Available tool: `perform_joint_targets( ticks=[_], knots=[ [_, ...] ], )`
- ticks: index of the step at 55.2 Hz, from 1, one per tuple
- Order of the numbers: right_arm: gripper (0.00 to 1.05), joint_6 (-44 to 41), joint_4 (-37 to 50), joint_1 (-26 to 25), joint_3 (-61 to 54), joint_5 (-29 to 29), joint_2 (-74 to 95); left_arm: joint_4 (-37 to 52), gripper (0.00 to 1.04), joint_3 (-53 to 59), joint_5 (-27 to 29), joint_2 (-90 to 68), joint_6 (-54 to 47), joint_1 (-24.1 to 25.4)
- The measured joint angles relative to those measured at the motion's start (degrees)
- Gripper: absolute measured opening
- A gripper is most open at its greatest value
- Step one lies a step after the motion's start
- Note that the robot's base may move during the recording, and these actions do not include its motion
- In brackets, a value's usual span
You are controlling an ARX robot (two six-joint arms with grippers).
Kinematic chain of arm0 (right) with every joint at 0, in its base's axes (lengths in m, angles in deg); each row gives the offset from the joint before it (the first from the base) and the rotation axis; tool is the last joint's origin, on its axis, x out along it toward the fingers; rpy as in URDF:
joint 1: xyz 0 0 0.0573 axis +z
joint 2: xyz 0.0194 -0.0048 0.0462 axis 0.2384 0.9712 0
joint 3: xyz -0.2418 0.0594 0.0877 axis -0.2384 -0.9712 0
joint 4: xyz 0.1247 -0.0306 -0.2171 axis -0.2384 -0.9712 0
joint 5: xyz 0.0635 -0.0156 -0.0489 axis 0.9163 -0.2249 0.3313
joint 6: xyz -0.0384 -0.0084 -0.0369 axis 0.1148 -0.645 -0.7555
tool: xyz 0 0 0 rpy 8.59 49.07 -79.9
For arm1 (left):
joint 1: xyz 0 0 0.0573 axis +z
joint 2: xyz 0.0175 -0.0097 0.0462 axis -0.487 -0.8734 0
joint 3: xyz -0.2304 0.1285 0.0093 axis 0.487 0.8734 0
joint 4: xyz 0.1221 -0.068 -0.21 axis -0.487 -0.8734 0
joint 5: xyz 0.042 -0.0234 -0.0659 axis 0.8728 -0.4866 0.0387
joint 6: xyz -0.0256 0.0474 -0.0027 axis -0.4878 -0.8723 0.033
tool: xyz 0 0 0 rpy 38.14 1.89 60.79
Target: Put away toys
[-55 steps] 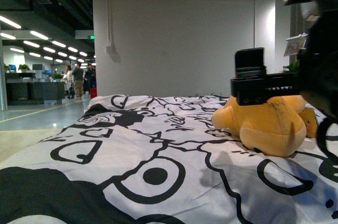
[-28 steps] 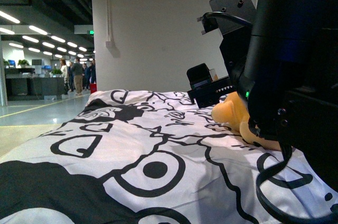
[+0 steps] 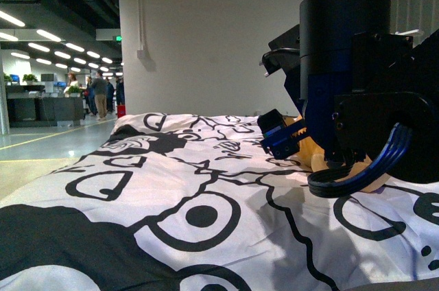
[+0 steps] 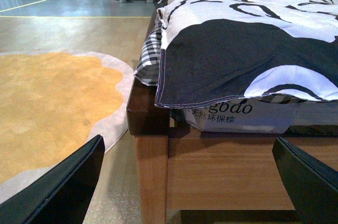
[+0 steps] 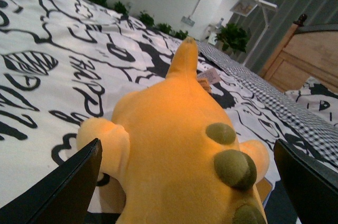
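Observation:
The toy, an orange-yellow plush animal with olive-brown spots and a pointed ear, lies on the black-and-white patterned duvet. My right gripper is open right over it, one finger on each side of its body, neither touching it. In the front view my right arm hides nearly all of the toy; only orange slivers show. My left gripper is open and holds nothing. It hangs low beside the bed, facing the wooden frame.
The duvet covers most of the bed and its dark edge hangs over the frame. A wooden bed leg stands close ahead of the left gripper. An orange rug lies on the floor beside the bed. A wooden headboard stands beyond the toy.
My right arm has swung in front of the camera and come lower, so it now covers most of the toy, which showed almost whole two seconds ago.

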Motion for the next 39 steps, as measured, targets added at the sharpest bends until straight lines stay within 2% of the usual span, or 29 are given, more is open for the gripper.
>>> perform_joint_targets(
  ticks=[15, 31, 39],
  knots=[
    [0.98, 0.7, -10.1, -0.3, 2.1, 0.0, 0.1, 0.0, 0.98, 0.0, 0.0, 0.0, 0.0, 0.0],
    [0.98, 0.9, -15.6, -0.3, 4.3, -0.2, 0.1, 0.0, 0.98, 0.0, 0.0, 0.0, 0.0, 0.0],
    [0.76, 1.1, -15.8, -0.8, 4.8, -0.1, 0.1, 0.0, 0.98, 0.0, 0.0, 0.0, 0.0, 0.0]
  ],
)
